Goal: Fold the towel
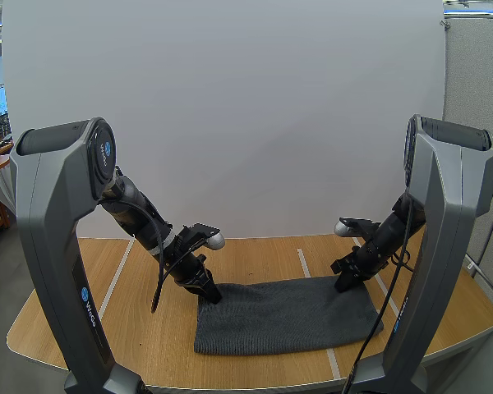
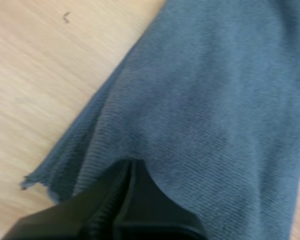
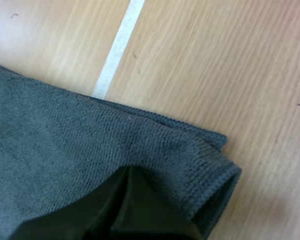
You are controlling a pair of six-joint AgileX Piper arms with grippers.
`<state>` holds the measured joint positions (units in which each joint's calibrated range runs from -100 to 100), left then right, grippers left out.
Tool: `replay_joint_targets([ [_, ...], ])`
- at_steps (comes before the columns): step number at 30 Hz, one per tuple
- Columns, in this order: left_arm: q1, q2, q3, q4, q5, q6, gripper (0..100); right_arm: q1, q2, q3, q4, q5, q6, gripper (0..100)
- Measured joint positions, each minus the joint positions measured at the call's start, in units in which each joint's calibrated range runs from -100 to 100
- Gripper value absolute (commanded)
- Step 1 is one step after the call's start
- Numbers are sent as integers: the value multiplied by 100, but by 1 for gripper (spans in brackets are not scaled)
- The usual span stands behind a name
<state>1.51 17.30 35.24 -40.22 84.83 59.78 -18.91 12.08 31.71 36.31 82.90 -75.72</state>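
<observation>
a dark grey towel [image 1: 283,316] lies flat on a wooden bench [image 1: 90,328], its near edge close to the bench's near edge, a little right of the middle. it looks doubled over, since its far right corner shows two layers. at the towel's far left corner the left claw [image 1: 213,294] is clenched on the cloth. at the far right corner the right claw [image 1: 343,285] grasps the cloth the same way. holding both far corners at once probably serves to tug the towel straight. both sets of fingertips show on top of the cloth, pressed into it, so how deep each bite goes is unclear. a white tape line [image 1: 306,264] runs under the towel, partly covered.
</observation>
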Motion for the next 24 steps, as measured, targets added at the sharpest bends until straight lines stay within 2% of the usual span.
replay_joint_targets([
  [19,0,-50,246,31,-1753,-264,0,0,0,-18,0,-142,0,0],
  [24,0,-54,260,18,-1802,-264,0,0,-126,-232,-24,-277,0,0],
])
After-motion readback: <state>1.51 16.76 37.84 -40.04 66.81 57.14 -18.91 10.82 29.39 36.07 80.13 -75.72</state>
